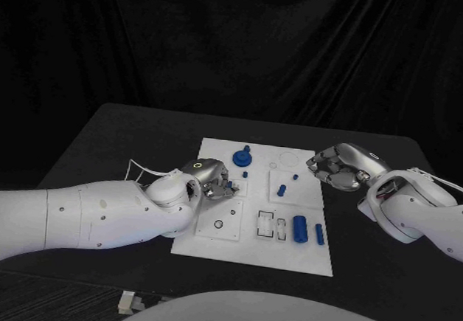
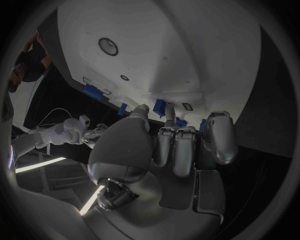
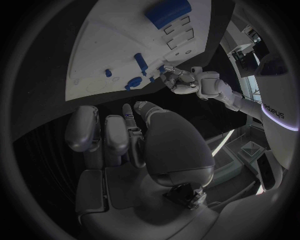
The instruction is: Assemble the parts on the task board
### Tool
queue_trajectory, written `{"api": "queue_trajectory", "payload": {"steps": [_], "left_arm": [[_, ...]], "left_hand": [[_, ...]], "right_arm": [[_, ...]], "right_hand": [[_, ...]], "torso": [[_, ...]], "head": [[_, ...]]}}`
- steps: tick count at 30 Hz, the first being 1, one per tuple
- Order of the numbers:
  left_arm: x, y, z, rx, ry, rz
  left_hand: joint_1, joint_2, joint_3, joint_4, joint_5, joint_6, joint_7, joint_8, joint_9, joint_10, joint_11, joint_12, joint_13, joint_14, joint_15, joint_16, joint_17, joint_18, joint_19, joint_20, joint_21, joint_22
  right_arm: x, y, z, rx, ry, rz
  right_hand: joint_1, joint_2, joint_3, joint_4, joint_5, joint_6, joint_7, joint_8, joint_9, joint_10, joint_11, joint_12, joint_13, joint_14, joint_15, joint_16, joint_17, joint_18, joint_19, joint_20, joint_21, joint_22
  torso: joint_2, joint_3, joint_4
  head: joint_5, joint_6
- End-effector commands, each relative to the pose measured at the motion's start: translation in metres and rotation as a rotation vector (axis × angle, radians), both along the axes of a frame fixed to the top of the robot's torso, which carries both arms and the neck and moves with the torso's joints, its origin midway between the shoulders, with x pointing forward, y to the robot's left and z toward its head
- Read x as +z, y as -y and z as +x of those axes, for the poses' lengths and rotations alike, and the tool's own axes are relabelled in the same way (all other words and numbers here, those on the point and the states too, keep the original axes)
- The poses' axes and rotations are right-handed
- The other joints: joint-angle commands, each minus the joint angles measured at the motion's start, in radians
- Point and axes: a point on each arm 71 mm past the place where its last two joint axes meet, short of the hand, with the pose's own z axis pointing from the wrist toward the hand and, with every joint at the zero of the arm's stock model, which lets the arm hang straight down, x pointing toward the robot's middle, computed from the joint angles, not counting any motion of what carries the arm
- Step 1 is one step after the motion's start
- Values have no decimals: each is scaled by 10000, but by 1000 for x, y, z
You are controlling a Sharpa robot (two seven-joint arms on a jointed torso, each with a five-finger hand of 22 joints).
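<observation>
The white rectangular task board (image 1: 258,229) lies flat in the middle of the black bench (image 1: 137,132), with small blue plastic parts spread over it: a round blue knob-like part (image 1: 241,158) near the far edge, a short blue peg (image 1: 280,189) in the middle, and 2 blue cylinders (image 1: 301,230) lying side by side near the right edge.

The biggest risk from here is probably a blind contact. The silver left hand (image 1: 211,180) sits over the board's left edge with its fingers curled toward the surface, and a careless sweep could knock the loose peg or shift the whole board — nothing visible pins it down. Whether that hand actually grips a part cannot be told; the left wrist view shows blue pieces just past the fingertips (image 2: 169,112), but contact is unclear.

The silver right hand (image 1: 341,167) hovers at the board's far right corner, fingers curled in loosely with nothing visible in them, apart from every part. The 2 cylinders lie nearer the robot than this hand, the peg between the 2 hands. If both hands reach for the middle together, they could collide.
</observation>
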Motion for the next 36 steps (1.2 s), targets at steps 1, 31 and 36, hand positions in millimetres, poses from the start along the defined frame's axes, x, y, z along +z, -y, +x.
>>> {"api": "queue_trajectory", "payload": {"steps": [1, 31, 36], "left_arm": [[-1, 2, -1, -258, -102, 102], [-4, 0, 1, -621, -61, 81], [-2, 1, 1, -918, 150, -151]], "left_hand": [[184, 9, 140, -14, 313, -88, 9, 52, -35, 620, -86, 17, 2221, 1076, -78, 27, 2635, 75, 14, -67, -13, 1721], [675, 40, 1440, 11, 1855, -274, -26, 156, -291, 495, -122, -87, 2125, 1076, -102, 27, 2635, 100, -78, -100, -154, 1687], [889, -63, 1901, -16, 1952, -289, -42, 297, -247, 488, -137, -87, 2127, 1076, -106, 27, 2635, 105, -110, -102, -173, 1684]], "right_arm": [[-2, 1, 0, -113, -135, -75], [-5, 1, -1, -147, -296, -139], [-5, 1, -1, -147, -315, -149]], "right_hand": [[63, -18, 17, -42, 32, 31, 7, 21, -9, 701, 85, -34, 1897, 168, 45, -45, -8, 100, 18, 21, -38, 1212], [71, 8, 43, -53, 37, 38, 5, 21, -12, 691, 83, -45, 1877, 165, 46, -61, -34, 101, 18, 23, -48, 1212], [74, 10, 46, -56, 37, 37, 5, 19, -13, 685, 80, -50, 1866, 166, 45, -58, -30, 104, 15, 23, -62, 1208]], "torso": [[2, 1, 3], [3, 0, 0], [1, 0, 0]], "head": [[-11, 2], [-8, 2], [1, 2]]}}
